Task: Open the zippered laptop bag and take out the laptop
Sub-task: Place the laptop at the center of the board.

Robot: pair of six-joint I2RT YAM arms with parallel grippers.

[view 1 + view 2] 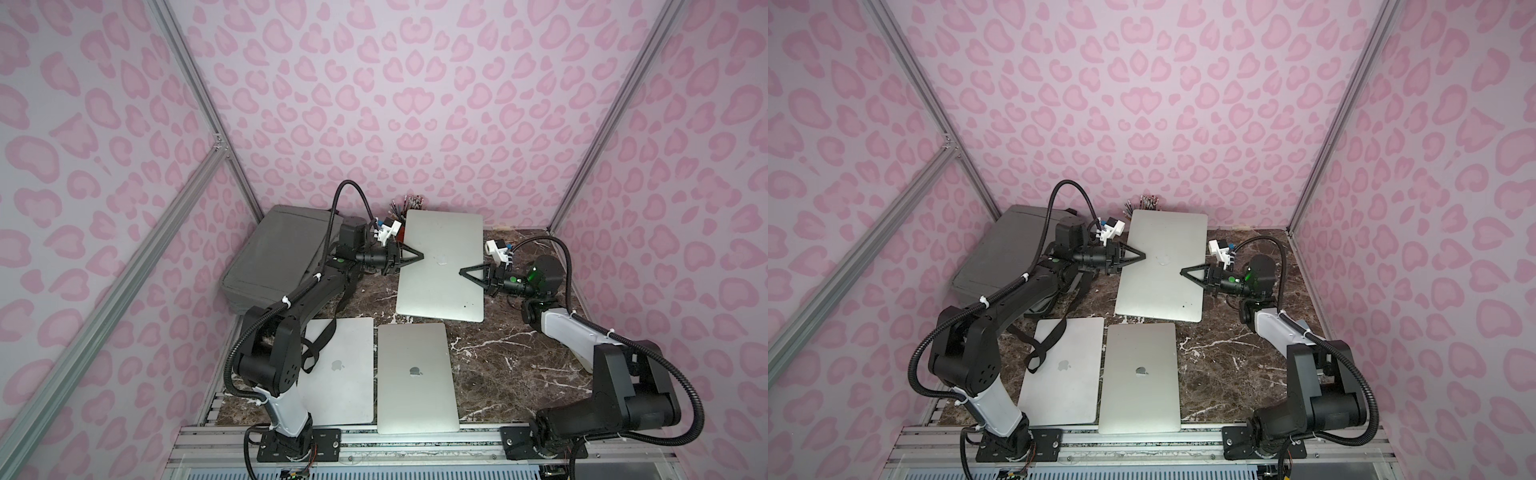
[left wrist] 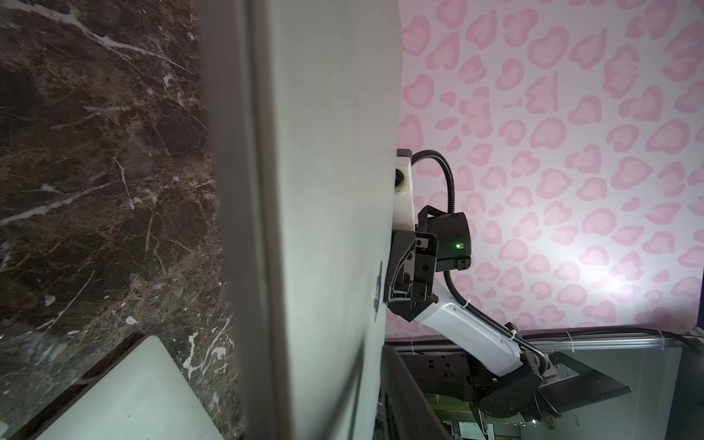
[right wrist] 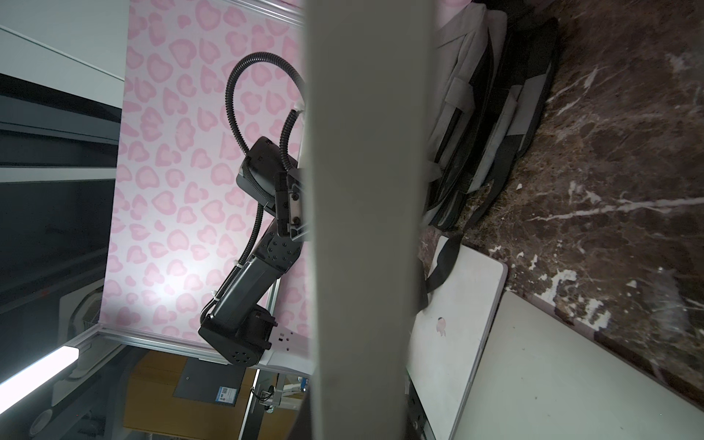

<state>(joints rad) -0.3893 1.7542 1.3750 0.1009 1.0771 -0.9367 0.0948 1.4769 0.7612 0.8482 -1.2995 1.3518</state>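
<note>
Pinching the laptop [image 1: 440, 282] by its right edge, the right claw [image 1: 462, 272] grips it — the left claw [image 1: 420, 254] straddles the opposite edge, grip unclear.

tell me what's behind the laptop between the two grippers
Pens poke up behind the laptop. The red cup they stand in is partly covered.

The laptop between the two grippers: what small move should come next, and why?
Probably close the left gripper on its edge. The laptop is already outside the grey bag, seems raised, and has the left gripper and right gripper at its opposite edges, so the right one could then let go.
</note>
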